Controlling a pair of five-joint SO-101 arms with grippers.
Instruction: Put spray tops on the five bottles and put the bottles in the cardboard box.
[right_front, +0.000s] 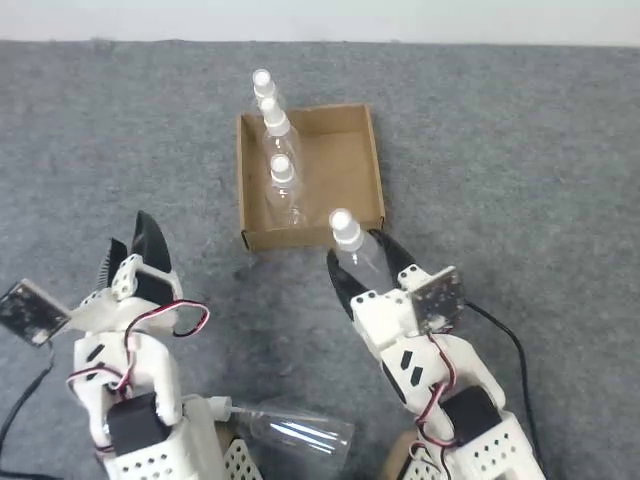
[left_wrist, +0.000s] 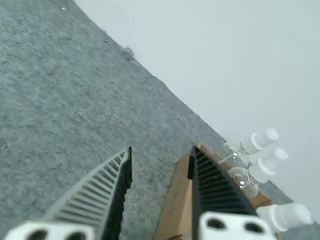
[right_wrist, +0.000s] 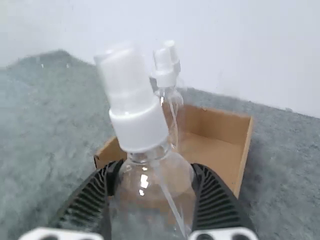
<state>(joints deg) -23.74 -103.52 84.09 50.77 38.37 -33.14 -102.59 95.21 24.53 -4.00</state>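
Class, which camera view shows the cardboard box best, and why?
The high view: the whole cardboard box from above, three bottles standing along one side. The right wrist view has its far part behind the held bottle; the left wrist view just one edge behind the left gripper.

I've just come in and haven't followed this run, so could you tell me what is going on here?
The two arms are packing spray bottles into a cardboard box. Three capped bottles stand along one side of the box. The right hand is shut on a fourth capped bottle, held upright at the box's near corner and not yet set down inside. The left hand is open and empty over the grey carpet beside the box. A fifth bottle lies on its side between the arm bases.
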